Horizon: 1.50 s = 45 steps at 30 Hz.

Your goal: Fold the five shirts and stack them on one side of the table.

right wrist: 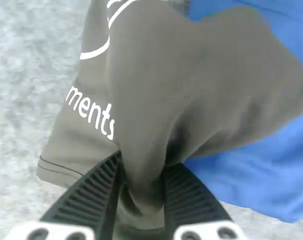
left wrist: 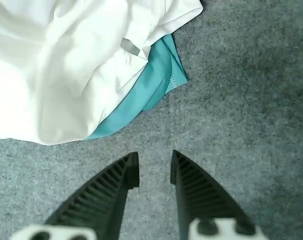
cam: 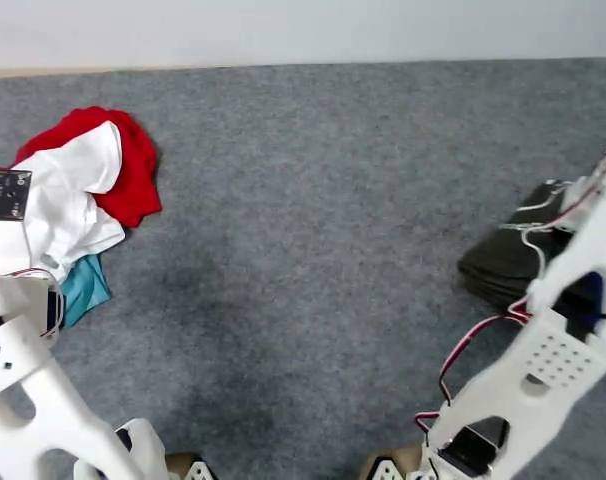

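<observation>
The right gripper (right wrist: 143, 166) pinches a fold of the dark olive-grey printed shirt (right wrist: 156, 90), which seems to lie on a bright blue fabric shirt (right wrist: 261, 170). The left gripper (left wrist: 154, 165), jaws slightly apart (gripping nothing), hovers over the grey felt tabletop (left wrist: 251, 110) near a crumpled white cloth shirt (left wrist: 66, 65) covering a teal shirt (left wrist: 151, 85).

Passable grey mat (cam: 313, 220) mid-table, shirt pile (cam: 73, 195) left, dark shirt (cam: 498, 265) right

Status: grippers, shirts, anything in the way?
Left gripper open, empty, beside white shirt. Right gripper shut on dark shirt, blue shirt alongside. White shirt overlaps teal shirt and red shirt.
</observation>
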### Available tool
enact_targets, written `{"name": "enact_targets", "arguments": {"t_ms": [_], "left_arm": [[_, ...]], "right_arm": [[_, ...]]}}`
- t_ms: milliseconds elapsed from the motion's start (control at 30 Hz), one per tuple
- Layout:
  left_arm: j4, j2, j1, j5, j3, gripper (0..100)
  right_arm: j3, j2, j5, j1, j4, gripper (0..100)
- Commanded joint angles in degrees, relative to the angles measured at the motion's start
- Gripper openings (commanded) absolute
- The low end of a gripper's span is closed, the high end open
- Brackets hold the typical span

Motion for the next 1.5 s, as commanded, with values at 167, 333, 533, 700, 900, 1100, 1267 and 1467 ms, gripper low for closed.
{"name": "enact_targets", "arguments": {"t_ms": [167,333,533,700,900,1100,1267,1467], "left_arm": [[-1.23,-0.79,0.26,0.0,-0.4,11],[-1.23,-0.79,0.26,0.0,-0.4,11],[-1.23,-0.79,0.26,0.0,-0.4,11],[-1.23,-0.79,0.26,0.0,-0.31,11],[-1.05,-0.79,0.26,0.0,-0.22,11],[-1.05,-0.79,0.26,0.0,-0.22,11],[-1.05,-0.79,0.26,0.0,-0.22,11],[-1.14,-0.79,0.26,0.0,-0.13,11]], "right_arm": [[-3.16,-4.7,5.54,7.78,-4.97,0.9],[-3.16,-4.88,7.21,9.54,-7.78,0.9],[-3.08,-4.44,9.32,11.38,-11.65,0.9],[-2.81,-2.86,11.78,13.14,-13.49,0.9],[-3.08,1.36,12.75,15.16,-13.14,0.9],[-3.08,2.68,12.84,17.54,-12.97,1.0],[-3.08,4.35,17.32,18.24,-13.05,2.0],[-3.16,2.68,16.26,18.07,-12.88,21.3]]}}
